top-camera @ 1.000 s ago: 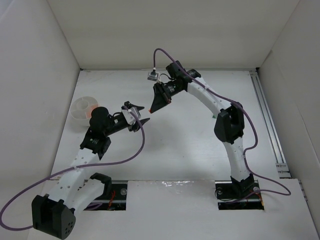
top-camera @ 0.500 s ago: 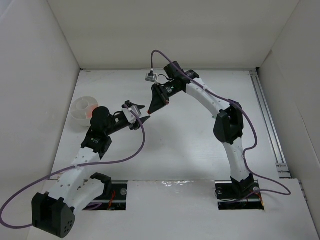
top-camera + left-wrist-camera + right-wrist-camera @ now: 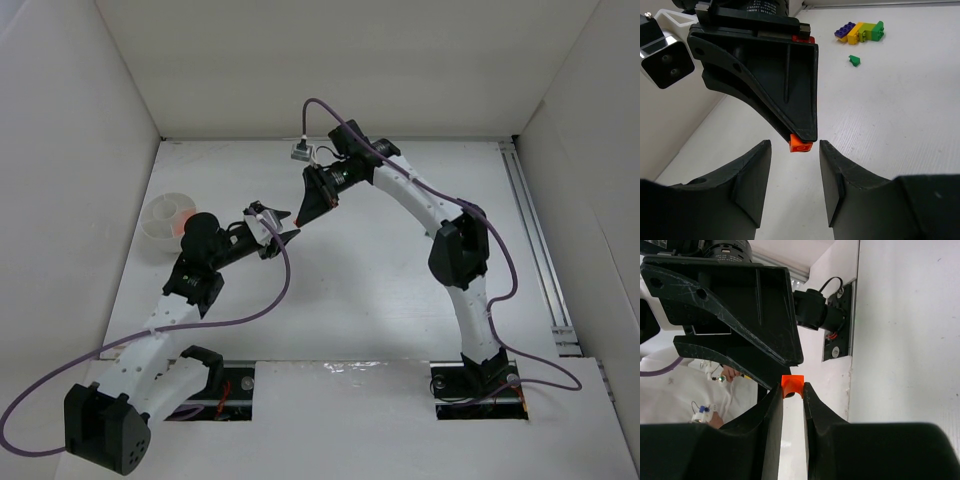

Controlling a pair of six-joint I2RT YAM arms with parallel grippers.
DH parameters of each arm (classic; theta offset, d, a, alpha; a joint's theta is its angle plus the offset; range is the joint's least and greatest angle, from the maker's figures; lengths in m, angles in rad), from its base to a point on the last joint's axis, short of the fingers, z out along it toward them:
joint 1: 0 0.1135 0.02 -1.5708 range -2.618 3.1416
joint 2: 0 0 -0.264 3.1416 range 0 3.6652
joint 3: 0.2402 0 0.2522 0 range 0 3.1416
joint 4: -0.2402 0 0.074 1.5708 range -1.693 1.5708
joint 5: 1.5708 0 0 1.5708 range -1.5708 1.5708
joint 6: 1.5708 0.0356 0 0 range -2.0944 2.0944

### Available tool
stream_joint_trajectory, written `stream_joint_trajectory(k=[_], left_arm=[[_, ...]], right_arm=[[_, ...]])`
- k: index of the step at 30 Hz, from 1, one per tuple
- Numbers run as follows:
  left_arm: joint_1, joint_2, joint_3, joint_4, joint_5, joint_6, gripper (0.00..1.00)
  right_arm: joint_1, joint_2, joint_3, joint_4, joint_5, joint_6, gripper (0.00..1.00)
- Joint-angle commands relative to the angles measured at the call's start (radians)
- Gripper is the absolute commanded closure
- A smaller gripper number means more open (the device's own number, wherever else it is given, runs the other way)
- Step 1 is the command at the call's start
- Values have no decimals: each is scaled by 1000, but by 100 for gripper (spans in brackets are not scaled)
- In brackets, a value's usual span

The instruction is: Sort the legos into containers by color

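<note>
White-walled enclosure, white table (image 3: pixel 360 300), both arms reaching in toward its middle.

Top view. Your right gripper (image 3: pixel 301 216) and left gripper (image 3: pixel 288 226) stand tip to tip above the table, a little left of centre. Between them is a small square orange brick (image 3: pixel 298 221) of plastic, barely a speck from up here. A small, round, thin-walled white bowl (image 3: pixel 152 228) sits well apart at the left, just beside the left arm, with something orange in it. Judgement: this is a handover in mid-air, since the bowl lies on the left arm's side.

Left wrist view. Your left jaws stand moderately open, one finger on either side of the orange brick, with neither pad touching it. It hangs clear of the table, pinched at the very tip of the right gripper's black fingers. Far back on the table lies a joined row of bricks (image 3: pixel 860 32) in purple-blue, yellow, lime and green, with a loose green brick (image 3: pixel 854 60) near it. Something red shows high on the right gripper; you cannot tell what.

Right wrist view. Your right jaws are narrow, clamped on the orange brick. It pokes out past the fingertips, probably to leave bare faces for the left fingers. The left gripper's fingers fill the upper left, close in front.

Next, as judged: close the left jaws squarely before the right lets go. Risk: so small a piece may twist out and drop.
</note>
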Motion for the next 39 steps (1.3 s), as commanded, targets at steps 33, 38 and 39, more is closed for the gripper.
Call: stream_joint_trajectory(k=[33,38,39], left_arm=[[-15,-24,1,42,-143,-95,100],[-15,-42,26,-88,-218,-122,100],[-15,-42,52,-113,-240,-134,100]], right_arm=[[-56,-102,15,65,69,12,58],[-196,-113,-30,96,196,12,56],[-239,-122,-44,96,288,12,56]])
